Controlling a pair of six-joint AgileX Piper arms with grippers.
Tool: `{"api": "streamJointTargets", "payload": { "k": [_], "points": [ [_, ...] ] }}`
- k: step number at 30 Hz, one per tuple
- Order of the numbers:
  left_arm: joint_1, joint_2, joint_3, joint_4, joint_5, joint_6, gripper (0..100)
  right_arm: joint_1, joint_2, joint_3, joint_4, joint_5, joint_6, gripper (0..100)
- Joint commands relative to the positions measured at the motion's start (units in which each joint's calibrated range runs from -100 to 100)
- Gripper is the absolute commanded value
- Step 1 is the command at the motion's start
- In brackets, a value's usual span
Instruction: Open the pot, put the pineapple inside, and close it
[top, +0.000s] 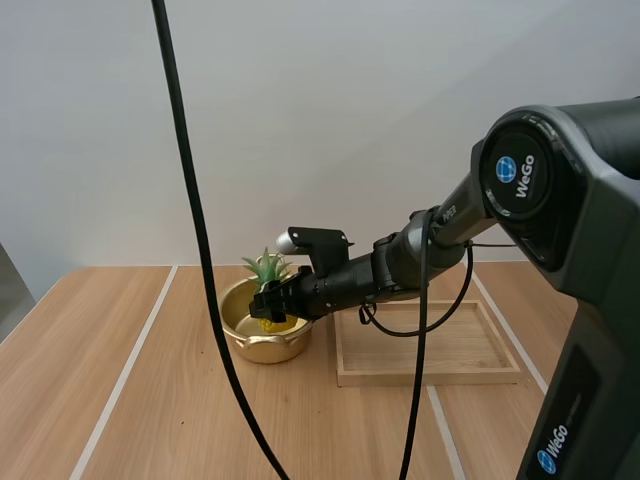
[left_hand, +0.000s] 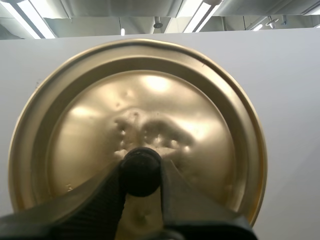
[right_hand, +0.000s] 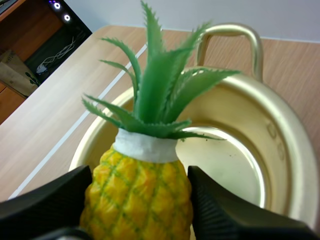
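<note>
A gold pot (top: 262, 330) stands open on the wooden table, left of the tray. My right gripper (top: 272, 305) reaches over its rim and is open around a yellow pineapple (top: 273, 322) with a green leafy crown (top: 266, 266). In the right wrist view the pineapple (right_hand: 137, 195) sits between my two black fingers (right_hand: 45, 202), its crown (right_hand: 157, 95) tilted over the pot's bare inside (right_hand: 235, 160). In the left wrist view my left gripper (left_hand: 141, 172) is shut on the black knob (left_hand: 140, 170) of the gold lid (left_hand: 140, 115), held up against the wall.
A shallow wooden tray (top: 430, 350) lies right of the pot, under my right arm. The pot's handle (right_hand: 232, 42) sticks out on the far side. Light stripes (top: 130, 370) run across the tabletop, with open table to the left and front.
</note>
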Motion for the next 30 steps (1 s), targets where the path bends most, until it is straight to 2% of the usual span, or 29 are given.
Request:
{"api": "streamJointTargets", "payload": {
  "k": [1,8,13,30],
  "points": [
    [0.09,-0.37,-0.35,-0.36,-1.01,-0.36,0,1.66,1.66,-1.19,0.62,0.70,-0.38,0],
    [0.09,-0.37,-0.35,-0.23,-1.01,-0.36,0,3.12,1.93,-3.91,0.62,-1.63,-0.38,0],
    [0.09,-0.37,-0.35,-0.23,-1.01,-0.36,0,3.12,1.93,-3.92,0.62,-9.67,-0.38,0],
    [0.09,-0.37,-0.35,-0.10,1.65,-0.36,0,3.12,1.93,-3.92,0.62,-10.77,-0.38,0]
  ]
}}
